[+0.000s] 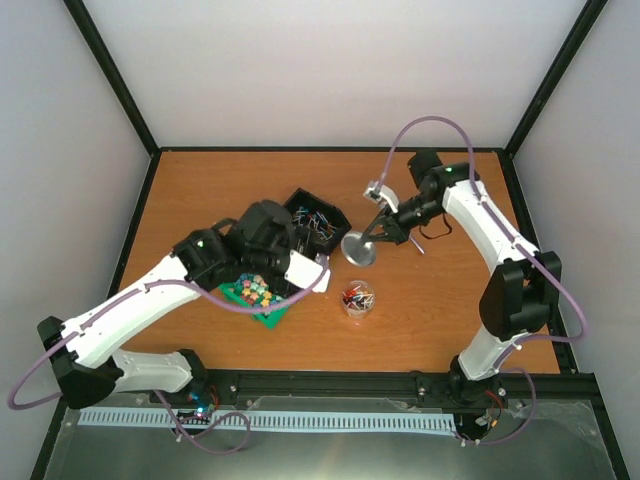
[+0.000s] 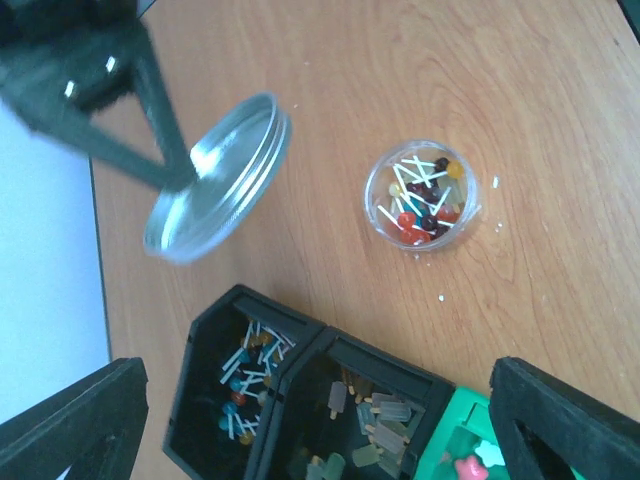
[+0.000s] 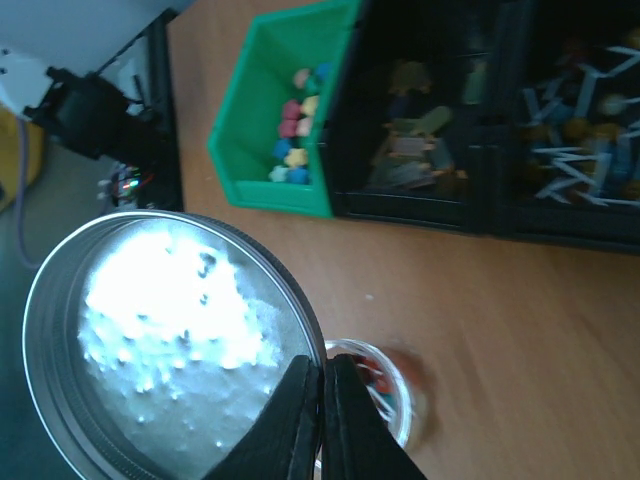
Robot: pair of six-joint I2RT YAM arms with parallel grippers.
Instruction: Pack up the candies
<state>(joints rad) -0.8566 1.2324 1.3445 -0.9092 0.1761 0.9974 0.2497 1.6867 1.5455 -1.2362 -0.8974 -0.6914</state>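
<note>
The candies [image 2: 420,196] are tiny sweets on white sticks, red, dark and yellow, lying in a small clear round jar [image 2: 470,212] on the table. The jar also shows in the top view [image 1: 357,298] and, blurred, in the right wrist view [image 3: 392,392]. More such candies [image 2: 240,378] lie in a black bin [image 2: 200,345]. My right gripper [image 3: 325,400] is shut on the rim of a round metal lid [image 3: 170,340], held in the air beyond the jar [image 1: 359,248]. My left gripper [image 2: 320,430] is open and empty above the bins.
A second black bin [image 2: 440,385] holds pale ice-lolly shaped sweets. A green bin [image 2: 450,440] holds small coloured shapes; it also shows in the right wrist view [image 3: 250,150]. The bins sit in a row left of the jar [image 1: 318,215]. Black frame posts border the table.
</note>
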